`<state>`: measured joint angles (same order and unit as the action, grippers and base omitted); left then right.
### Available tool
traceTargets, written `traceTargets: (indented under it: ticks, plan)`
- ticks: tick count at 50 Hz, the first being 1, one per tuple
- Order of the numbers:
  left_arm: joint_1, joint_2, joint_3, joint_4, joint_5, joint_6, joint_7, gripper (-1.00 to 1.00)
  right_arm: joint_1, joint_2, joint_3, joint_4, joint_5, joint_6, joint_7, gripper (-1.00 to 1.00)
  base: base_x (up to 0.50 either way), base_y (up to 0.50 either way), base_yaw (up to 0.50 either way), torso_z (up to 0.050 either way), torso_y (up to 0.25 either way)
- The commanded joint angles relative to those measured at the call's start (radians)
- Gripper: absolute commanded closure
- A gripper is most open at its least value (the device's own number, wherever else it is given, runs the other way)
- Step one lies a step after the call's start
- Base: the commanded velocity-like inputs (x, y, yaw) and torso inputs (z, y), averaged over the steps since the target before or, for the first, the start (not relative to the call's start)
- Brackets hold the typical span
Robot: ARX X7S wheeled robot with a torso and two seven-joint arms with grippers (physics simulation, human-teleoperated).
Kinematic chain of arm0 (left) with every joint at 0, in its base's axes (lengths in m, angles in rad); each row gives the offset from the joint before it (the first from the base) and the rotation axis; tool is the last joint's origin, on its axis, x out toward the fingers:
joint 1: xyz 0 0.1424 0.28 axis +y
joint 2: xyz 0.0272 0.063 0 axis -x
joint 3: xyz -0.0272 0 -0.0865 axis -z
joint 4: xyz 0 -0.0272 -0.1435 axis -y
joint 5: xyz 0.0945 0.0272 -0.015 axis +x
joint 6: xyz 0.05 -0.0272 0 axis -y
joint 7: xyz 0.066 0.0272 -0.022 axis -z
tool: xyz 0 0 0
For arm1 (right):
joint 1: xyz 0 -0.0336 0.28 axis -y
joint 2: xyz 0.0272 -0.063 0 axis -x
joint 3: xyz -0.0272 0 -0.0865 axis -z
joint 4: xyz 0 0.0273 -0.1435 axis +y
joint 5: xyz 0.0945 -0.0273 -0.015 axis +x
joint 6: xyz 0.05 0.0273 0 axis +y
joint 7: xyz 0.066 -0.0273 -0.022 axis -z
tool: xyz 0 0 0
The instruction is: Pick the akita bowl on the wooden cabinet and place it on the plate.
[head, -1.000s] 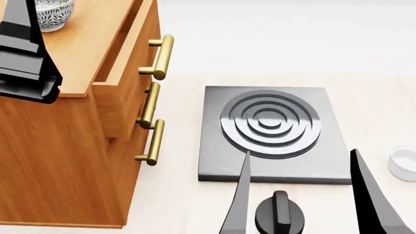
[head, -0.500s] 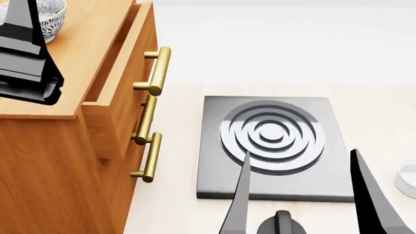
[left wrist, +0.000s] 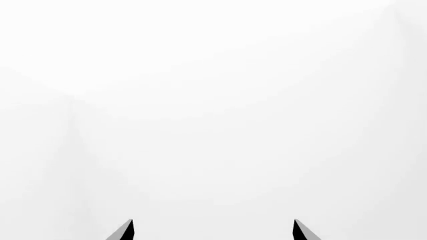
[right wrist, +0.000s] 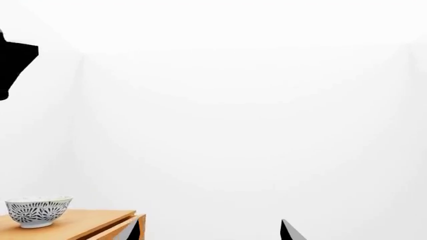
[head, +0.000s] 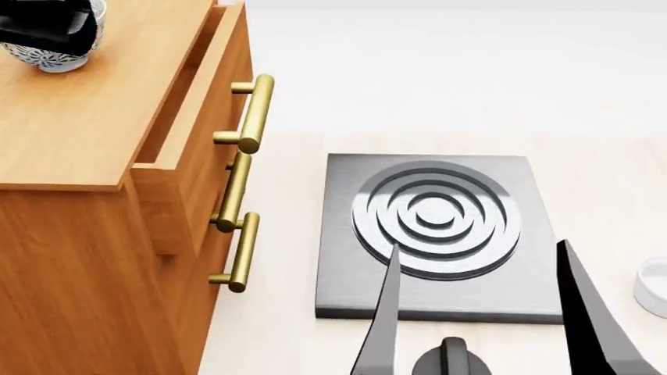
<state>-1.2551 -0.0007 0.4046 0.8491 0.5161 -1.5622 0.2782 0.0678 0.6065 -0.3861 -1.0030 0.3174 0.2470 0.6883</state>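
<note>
Bowl: I see the bowl (head: 52,48) on top of the cabinet (head: 94,133), near its far left part; the cabinet's front edge is well apart from it, with bare wood between. In the right wrist view the bowl (right wrist: 37,211) stands upright on the cabinet top (right wrist: 80,222).
Left claw: my left claw (head: 47,23) is a dark mass over the bowl, covering its upper part. In the left wrist view its two fingertips (left wrist: 125,231) stand well apart with only white between them, holding nothing. I cannot tell whether it touches the bowl.
Right claw: my right claw (head: 485,312) hangs low over the bench's near edge, fingers wide apart and holding nothing, above the burner's knob (head: 451,361).
Cabinet edges: the top drawer (head: 198,101) juts out slightly; brass handles (head: 250,113) stick out toward the burner (head: 433,234).
Open room: bare bench (head: 281,328) lies between cabinet and burner; a white cup (head: 652,287) sits at the right edge.
Plate: not in my views.
Writing: I can read none.
</note>
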Motion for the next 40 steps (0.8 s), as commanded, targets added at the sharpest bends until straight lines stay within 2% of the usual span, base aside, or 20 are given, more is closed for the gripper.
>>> traceTargets:
  ticks: [1,2,8,12,15,20,27,31,34,37,40]
  plan:
    - [-0.127,-0.002,-0.03,-0.172,-0.135,-0.007,-0.087,-1.0,0.001,0.009,0.004,0.011,0.009,-0.006,0.008,-1.0,0.0,0.0,0.0,0.0,0.0]
    - [-0.146,0.0,-0.084,-0.209,-0.22,-0.008,-0.106,-1.0,0.0,0.011,0.006,0.005,0.01,-0.006,0.009,-1.0,0.0,0.0,0.0,0.0,0.0]
    - [-0.222,-0.012,-0.133,-0.355,-0.314,0.084,-0.165,-1.0,-0.001,0.013,-0.001,0.0,0.003,-0.004,0.014,-1.0,0.0,0.0,0.0,0.0,0.0]
    - [-0.313,-0.019,-0.149,-0.577,-0.378,0.189,-0.175,-1.0,0.003,0.015,0.001,0.003,0.006,-0.005,0.016,-1.0,0.0,0.0,0.0,0.0,0.0]
    - [-0.388,-0.005,-0.208,-0.754,-0.424,0.291,-0.225,-1.0,0.0,0.018,0.003,0.006,0.008,-0.01,0.017,-1.0,0.0,0.0,0.0,0.0,0.0]
    - [-0.471,-0.015,-0.184,-0.977,-0.461,0.41,-0.263,-1.0,-0.003,0.024,0.007,0.0,0.01,-0.01,0.024,-1.0,0.0,0.0,0.0,0.0,0.0]
    - [-0.593,-0.016,-0.178,-1.268,-0.508,0.503,-0.277,-1.0,-0.001,0.026,0.002,0.014,0.01,-0.017,0.021,-1.0,0.0,0.0,0.0,0.0,0.0]
    - [-0.694,-0.006,-0.18,-1.527,-0.557,0.589,-0.276,-1.0,0.001,0.025,0.002,0.03,0.012,-0.023,0.018,-1.0,0.0,0.0,0.0,0.0,0.0]
    - [-0.769,-0.002,-0.139,-1.744,-0.623,0.698,-0.27,-1.0,0.001,0.025,0.002,0.038,0.015,-0.027,0.017,-1.0,0.0,0.0,0.0,0.0,0.0]
    - [-0.885,0.0,0.049,-2.051,-0.812,0.833,-0.322,-1.0,-0.003,0.028,0.009,0.048,0.021,-0.037,0.016,-1.0,0.0,0.0,0.0,0.0,0.0]
    - [-0.929,0.0,0.233,-2.151,-1.015,0.841,-0.322,-1.0,-0.004,0.027,0.008,0.055,0.022,-0.039,0.015,-1.0,0.0,0.0,0.0,0.0,0.0]
